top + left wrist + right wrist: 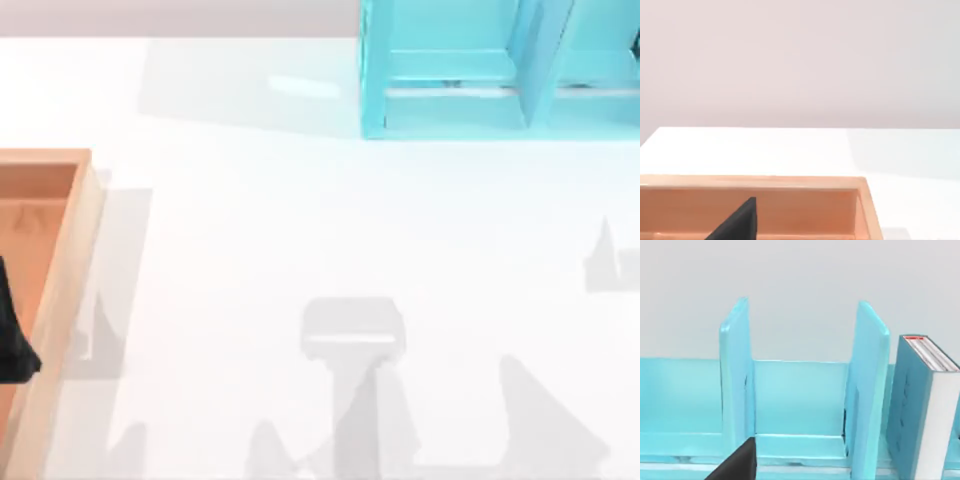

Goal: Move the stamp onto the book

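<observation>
Where shelf unit (pixel 800 405) stands, one book (pixel 925 405) upright beside divider.

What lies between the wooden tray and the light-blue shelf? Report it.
Nothing: in the top view, the white table between the wooden tray and the light-blue shelf is bare, apart from shadows.

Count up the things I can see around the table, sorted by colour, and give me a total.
Light blue: 1, the shelf unit
Teal-blue: 1, the book standing upright in the shelf unit
Orange-brown: 1, the wooden tray
Total: 3
</observation>
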Available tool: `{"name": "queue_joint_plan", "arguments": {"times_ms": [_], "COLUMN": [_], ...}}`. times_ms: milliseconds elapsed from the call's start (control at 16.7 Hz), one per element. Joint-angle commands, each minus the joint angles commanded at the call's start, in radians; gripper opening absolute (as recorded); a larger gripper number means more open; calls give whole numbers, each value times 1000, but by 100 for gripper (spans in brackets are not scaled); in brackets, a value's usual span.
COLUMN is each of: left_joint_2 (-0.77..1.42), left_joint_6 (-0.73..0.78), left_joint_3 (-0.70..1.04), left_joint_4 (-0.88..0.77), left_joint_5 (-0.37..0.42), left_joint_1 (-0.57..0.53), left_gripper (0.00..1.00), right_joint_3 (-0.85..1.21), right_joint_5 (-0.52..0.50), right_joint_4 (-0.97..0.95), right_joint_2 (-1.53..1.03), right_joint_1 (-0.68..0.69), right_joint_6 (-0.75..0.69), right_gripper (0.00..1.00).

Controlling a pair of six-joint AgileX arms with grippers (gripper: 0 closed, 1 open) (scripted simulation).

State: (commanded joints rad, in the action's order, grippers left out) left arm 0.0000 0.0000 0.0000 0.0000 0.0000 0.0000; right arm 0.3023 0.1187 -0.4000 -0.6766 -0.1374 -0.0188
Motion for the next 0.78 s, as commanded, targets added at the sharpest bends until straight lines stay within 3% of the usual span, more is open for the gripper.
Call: {"name": "queue_joint_plan", "arguments": {"times_ms": [480, 780], "left_joint_2": [0, 0], "left_joint_6": [0, 0], "left_joint_3": [0, 0], "left_joint_4": [0, 0], "left_joint_5": [0, 0], "left_joint_1": [0, 0], "left_gripper": [100, 100], "right_joint_3": [324, 490], "right_joint_5": [132, 195], "right_joint_4": [-434, -653], "right_joint_2": [-897, -1301], "right_joint_1": [-155, -233], "right_joint_6": [-12, -9], "right_gripper": [100, 100]}}
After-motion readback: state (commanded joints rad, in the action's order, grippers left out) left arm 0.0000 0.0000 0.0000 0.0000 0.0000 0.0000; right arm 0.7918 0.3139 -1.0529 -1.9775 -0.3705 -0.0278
